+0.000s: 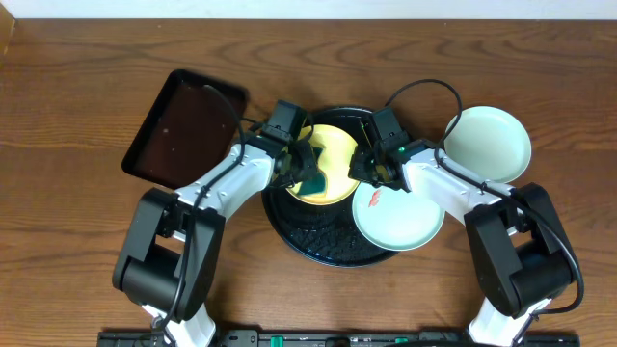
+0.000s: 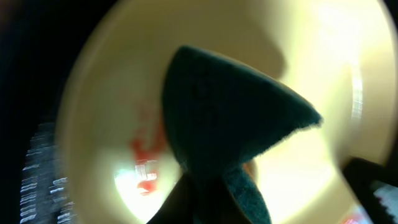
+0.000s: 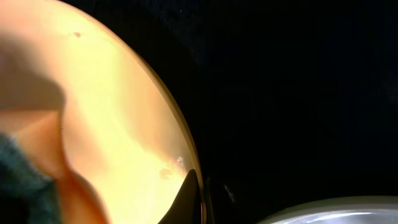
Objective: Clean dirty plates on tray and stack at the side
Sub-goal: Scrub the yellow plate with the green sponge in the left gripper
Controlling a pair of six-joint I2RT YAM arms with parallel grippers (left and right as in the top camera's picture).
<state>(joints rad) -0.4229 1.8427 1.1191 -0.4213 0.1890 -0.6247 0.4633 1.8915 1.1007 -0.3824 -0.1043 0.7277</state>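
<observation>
Yellow plate [image 1: 337,154]: left gripper [image 1: 307,173] clamps the sponge [image 2: 230,118], right gripper [image 1: 369,172] pinches its rim. We should sweep flat across the red smear [image 2: 146,149].

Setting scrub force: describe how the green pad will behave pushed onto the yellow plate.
The green pad probably flexes: it bunches where the left tool pinches it. Its fuzzy edge suggests friction, not sliding. The glossy yellow plate may skid unless held.

We see a pale yellow plate [image 2: 323,56] (red-orange smears), a dark green sponge [image 2: 230,118], mint plates [image 1: 487,143], a black textured tray [image 1: 328,246], brown wood-grain surface [image 1: 77,87].
</observation>
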